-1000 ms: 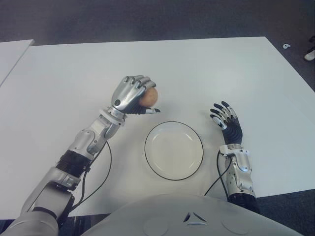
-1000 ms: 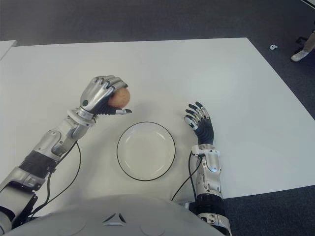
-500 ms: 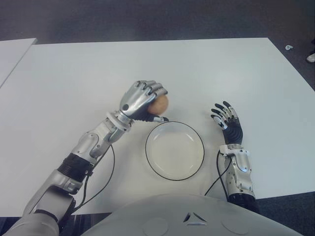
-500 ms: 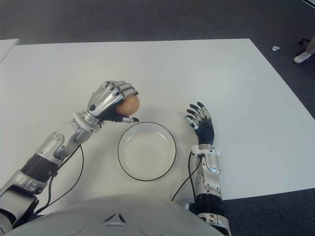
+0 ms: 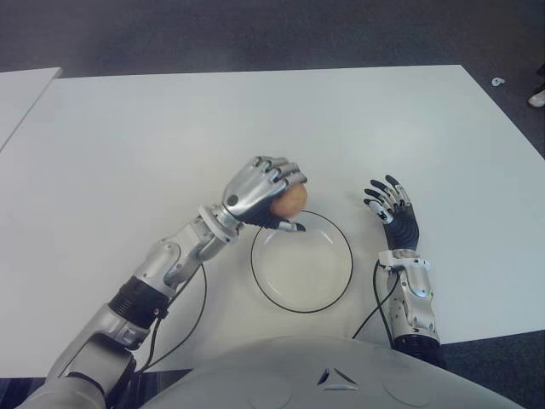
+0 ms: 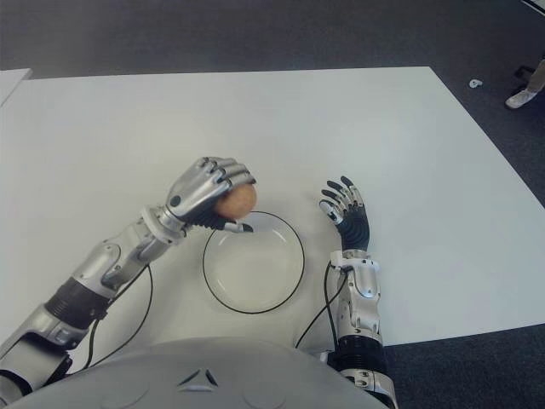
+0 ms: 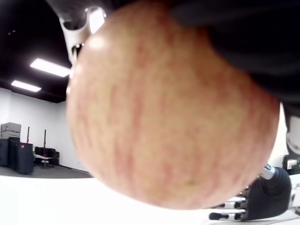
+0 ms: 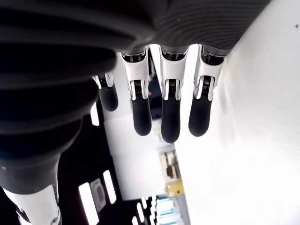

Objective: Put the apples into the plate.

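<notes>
My left robot hand sits over the far-left rim of the plate, fingers curled tight around the apple; thumb under, 4 fingers over the top. Left wrist view: apple fills the frame, yellow-red streaked skin, fully gripped. Apple is off the bench, above the plate edge, not in the plate.

Plate: white w/ dark rim, flat on the bench in front of my torso, between both arms.

My right robot hand is just right of the plate, palm facing left, fingers loosely spread, holding nothing. Right wrist view confirms fingers extended.
</notes>
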